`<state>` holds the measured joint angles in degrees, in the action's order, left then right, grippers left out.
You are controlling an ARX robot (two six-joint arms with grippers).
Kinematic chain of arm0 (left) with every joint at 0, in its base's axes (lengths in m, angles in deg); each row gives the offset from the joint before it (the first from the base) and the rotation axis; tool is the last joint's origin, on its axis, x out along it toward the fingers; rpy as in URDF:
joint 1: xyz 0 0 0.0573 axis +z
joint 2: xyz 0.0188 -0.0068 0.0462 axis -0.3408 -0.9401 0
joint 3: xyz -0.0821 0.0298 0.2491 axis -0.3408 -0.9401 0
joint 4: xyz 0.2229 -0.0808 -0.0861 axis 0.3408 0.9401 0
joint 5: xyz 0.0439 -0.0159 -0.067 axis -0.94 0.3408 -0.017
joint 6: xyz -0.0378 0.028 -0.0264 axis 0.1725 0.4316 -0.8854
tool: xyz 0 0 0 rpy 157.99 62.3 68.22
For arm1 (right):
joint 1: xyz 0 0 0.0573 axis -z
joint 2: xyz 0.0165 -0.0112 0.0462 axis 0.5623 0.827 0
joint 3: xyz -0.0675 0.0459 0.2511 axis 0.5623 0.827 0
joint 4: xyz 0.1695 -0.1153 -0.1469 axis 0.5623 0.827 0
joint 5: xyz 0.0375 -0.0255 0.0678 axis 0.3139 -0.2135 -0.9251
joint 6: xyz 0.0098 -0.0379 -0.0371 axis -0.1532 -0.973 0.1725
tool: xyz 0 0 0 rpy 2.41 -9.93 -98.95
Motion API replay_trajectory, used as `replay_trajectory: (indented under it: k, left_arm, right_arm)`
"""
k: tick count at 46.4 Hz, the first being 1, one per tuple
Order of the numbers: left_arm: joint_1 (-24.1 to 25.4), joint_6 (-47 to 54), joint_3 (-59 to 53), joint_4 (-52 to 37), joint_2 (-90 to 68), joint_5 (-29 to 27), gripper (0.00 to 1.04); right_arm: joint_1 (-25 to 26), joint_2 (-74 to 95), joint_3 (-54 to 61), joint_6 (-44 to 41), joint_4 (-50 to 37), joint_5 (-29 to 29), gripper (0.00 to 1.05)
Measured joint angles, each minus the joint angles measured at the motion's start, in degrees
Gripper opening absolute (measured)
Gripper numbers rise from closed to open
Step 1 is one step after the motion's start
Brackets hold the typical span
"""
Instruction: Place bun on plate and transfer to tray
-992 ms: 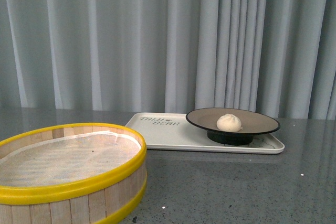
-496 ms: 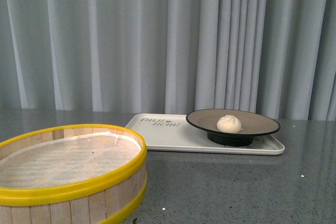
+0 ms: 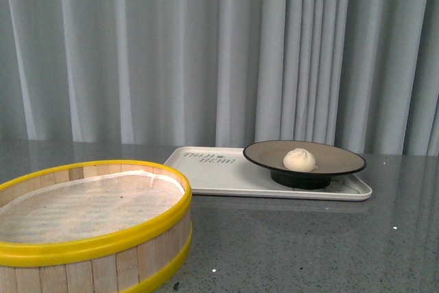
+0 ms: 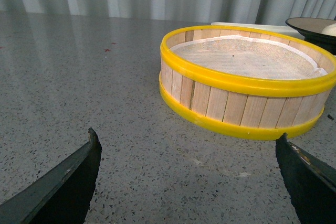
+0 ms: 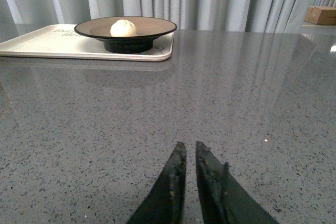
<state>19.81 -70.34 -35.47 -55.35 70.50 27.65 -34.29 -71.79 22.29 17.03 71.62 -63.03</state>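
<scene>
1. Grey speckled tabletop (image 3: pixel 309 238) backed by one pale grey pleated curtain (image 3: pixel 171 53); neither arm appears in the front view.
2. One bun (image 3: pixel 299 160), cream-white, sits in the middle of the plate; also seen in the right wrist view (image 5: pixel 123 28).
3. One plate (image 3: pixel 336 162), tan inside with a black rim and black foot, stands on the right half of the tray.
4. One tray (image 3: pixel 212 176), cream-white and rectangular, lies flat at the far side of the table; dark lettering shows on its bare left part.
5. One steamer basket (image 3: pixel 137 252), wooden with yellow rims and a pale liner, stands near the tray's left end, closer to the camera; nothing lies inside it.
6. Right gripper (image 5: pixel 189 153): dark fingers nearly touching, nothing between them, low over bare table well apart from the tray.
7. Left gripper (image 4: pixel 186 137): fingers spread wide, holding nothing, facing the basket.
8. One brown box (image 5: pixel 321 15) sits at the far edge in the right wrist view.
</scene>
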Motion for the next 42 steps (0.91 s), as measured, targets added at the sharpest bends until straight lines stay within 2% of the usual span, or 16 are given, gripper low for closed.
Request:
replay_trajectory:
  k: [5,10,21,42]
  left_arm:
    - [0.02,0.0,0.0,0.0,0.0,0.02,0.98]
    - [0.0,0.0,0.0,0.0,0.0,0.0,0.98]
    - [0.0,0.0,0.0,0.0,0.0,0.02,0.98]
    - [0.02,0.0,0.0,0.0,0.0,0.0,0.98]
  right_arm:
    - [0.0,0.0,0.0,0.0,0.0,0.0,0.31]
    - [0.0,0.0,0.0,0.0,0.0,-0.02,0.47]
    - [0.0,0.0,0.0,0.02,0.0,0.0,0.96]
    - [0.0,0.0,0.0,0.04,0.0,-0.02,0.96]
